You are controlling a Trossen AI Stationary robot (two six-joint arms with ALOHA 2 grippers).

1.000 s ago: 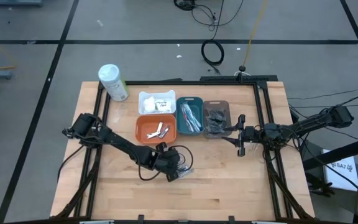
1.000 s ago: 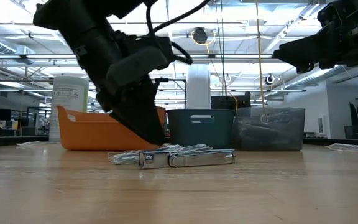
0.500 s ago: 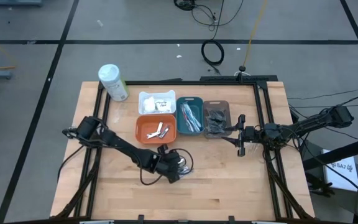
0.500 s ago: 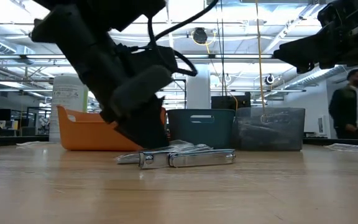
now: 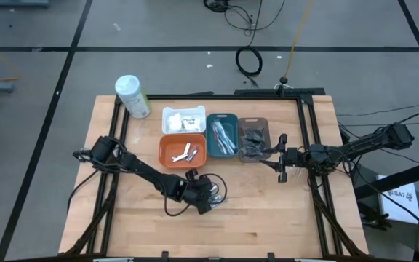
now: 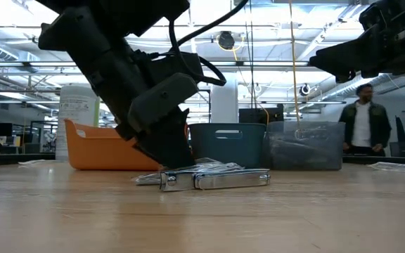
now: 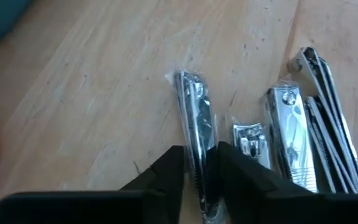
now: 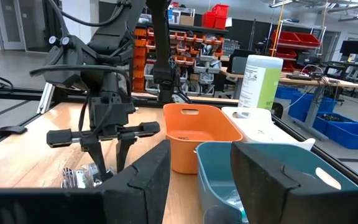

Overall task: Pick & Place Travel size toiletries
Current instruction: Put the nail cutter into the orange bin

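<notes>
Left tool: narrowed on wrapped nail clipper, counter 6 o'clock; not lifted yet.
Right tool: parted, empty, idle 3 o'clock.

Overhead camera looks down at a slant on the whole table. Low camera sits at tabletop height, facing the room. Left wrist camera is close above the boards; right wrist camera looks across, sharing the orange tray with both.
</notes>
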